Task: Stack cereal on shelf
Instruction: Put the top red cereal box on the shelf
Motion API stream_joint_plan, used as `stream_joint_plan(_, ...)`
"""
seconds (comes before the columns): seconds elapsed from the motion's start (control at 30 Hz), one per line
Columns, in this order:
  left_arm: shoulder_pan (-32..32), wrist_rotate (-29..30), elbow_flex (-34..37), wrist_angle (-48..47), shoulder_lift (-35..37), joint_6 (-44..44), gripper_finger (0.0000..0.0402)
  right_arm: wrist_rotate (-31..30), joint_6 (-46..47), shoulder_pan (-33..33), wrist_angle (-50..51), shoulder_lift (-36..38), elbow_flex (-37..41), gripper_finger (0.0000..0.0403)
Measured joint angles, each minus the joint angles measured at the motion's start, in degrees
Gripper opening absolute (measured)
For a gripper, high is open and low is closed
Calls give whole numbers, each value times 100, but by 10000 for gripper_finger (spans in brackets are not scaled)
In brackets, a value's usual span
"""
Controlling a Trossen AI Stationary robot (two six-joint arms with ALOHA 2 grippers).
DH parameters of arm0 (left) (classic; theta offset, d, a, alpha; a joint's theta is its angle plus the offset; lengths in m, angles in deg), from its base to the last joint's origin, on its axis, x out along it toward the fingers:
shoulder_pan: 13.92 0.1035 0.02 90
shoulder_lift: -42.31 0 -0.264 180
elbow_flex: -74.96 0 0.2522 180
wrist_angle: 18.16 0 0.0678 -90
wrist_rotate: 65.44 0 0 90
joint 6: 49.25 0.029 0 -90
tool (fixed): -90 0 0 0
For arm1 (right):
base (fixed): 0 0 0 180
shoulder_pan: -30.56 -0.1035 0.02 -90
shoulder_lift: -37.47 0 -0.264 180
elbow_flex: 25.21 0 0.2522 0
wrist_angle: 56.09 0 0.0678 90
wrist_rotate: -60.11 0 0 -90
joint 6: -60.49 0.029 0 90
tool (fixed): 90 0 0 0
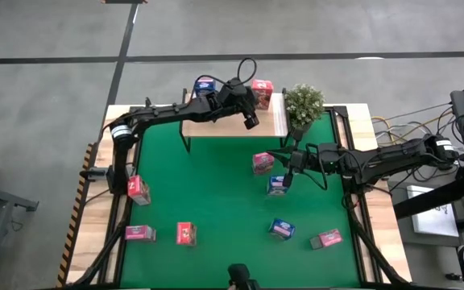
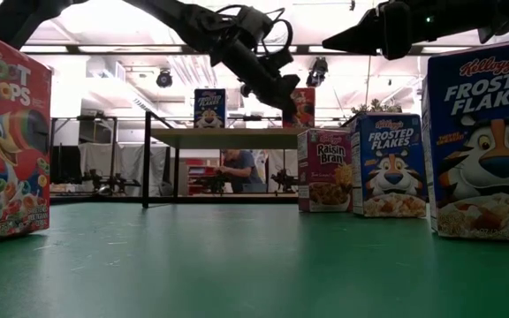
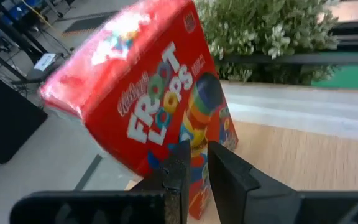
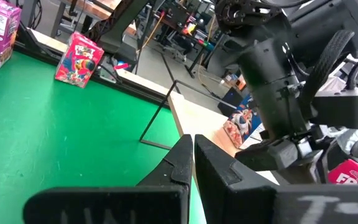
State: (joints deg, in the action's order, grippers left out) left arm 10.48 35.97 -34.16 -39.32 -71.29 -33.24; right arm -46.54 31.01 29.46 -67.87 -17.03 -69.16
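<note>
The left claw (image 1: 252,115) hangs over the shelf (image 1: 276,122), fingers nearly together and empty, a red Froot Loops box (image 3: 148,106) standing just ahead. The right claw (image 1: 287,179), closed, hovers above a blue box (image 1: 277,186); it must open to grasp.

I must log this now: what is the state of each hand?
Left hand: almost closed, at the Froot Loops box on the shelf; a grip cannot be told.
Right hand: closed, empty.
</note>
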Motion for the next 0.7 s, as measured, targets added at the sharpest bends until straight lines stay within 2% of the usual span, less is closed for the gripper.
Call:
stream_joint_plan(0.4, -28, -6, -68, -148, -81, -1, 38, -1, -9, 0, 28, 0, -2, 9)
stream_joint_plan(0.7, -35, -364, -93, 189, -99, -141, 38, -103, -57, 0, 41, 0, -2, 9)
